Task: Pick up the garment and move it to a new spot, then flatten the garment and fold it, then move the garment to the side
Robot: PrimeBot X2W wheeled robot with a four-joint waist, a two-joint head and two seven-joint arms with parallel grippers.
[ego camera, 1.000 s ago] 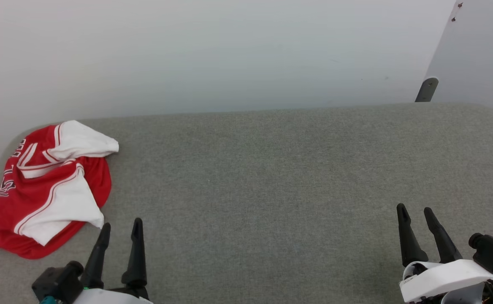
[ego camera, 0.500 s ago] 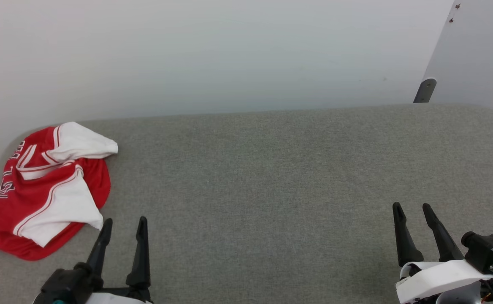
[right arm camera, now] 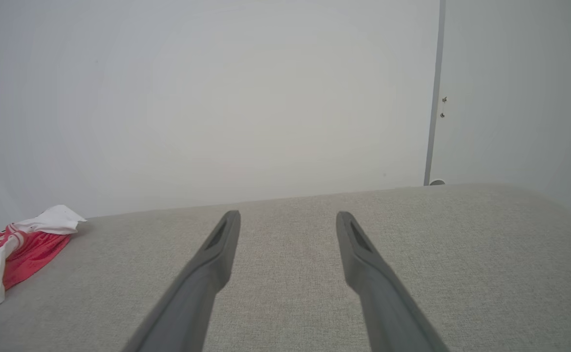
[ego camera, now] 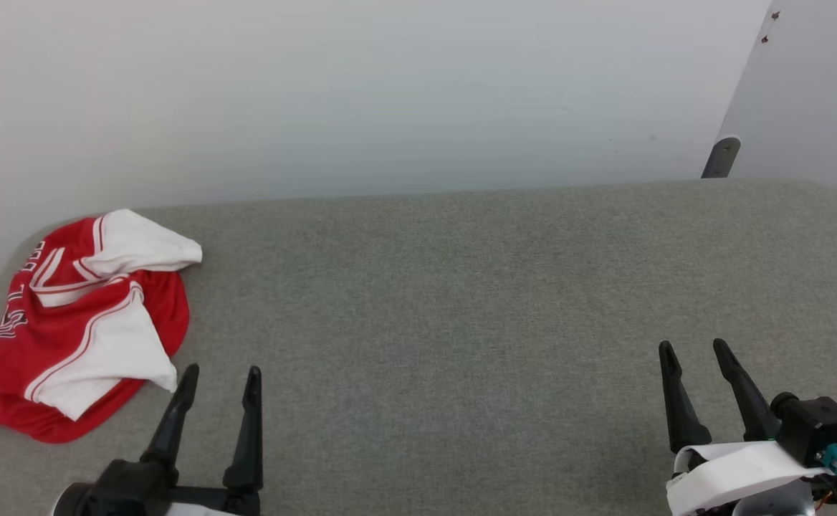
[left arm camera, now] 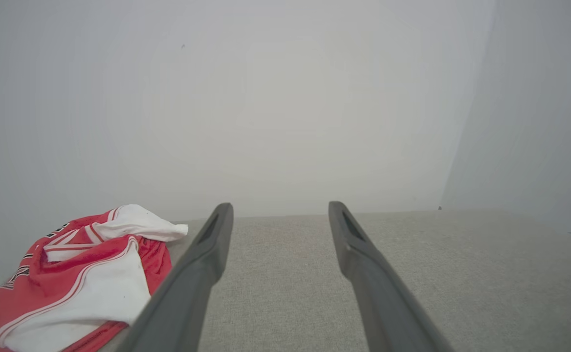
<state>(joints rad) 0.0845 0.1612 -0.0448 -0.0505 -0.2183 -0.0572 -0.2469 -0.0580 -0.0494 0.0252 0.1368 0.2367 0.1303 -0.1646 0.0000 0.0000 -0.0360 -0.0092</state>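
- One crumpled red jersey T-shirt (ego camera: 74, 322), with white sleeves and striped trim, lies heaped just outside the left claw (ego camera: 221, 370). It is level with and slightly ahead of the fingertips, not touching them.
- The left claw stands wide and empty; being the nearer one, it is probably poised for the first pick-up.
- The right claw (ego camera: 692, 345), also spread wide and holding nothing, sits well apart from the T-shirt over the bare grey fabric-covered tabletop (ego camera: 461, 301).
- Count: one T-shirt, two claws, four dark fingers (ego camera: 173, 423).
- Nothing is lifted, flattened or folded yet.

A white wall (ego camera: 390, 93) is rising behind the grey surface (ego camera: 461, 287), a dark post (ego camera: 721, 156) standing at its far-right corner.
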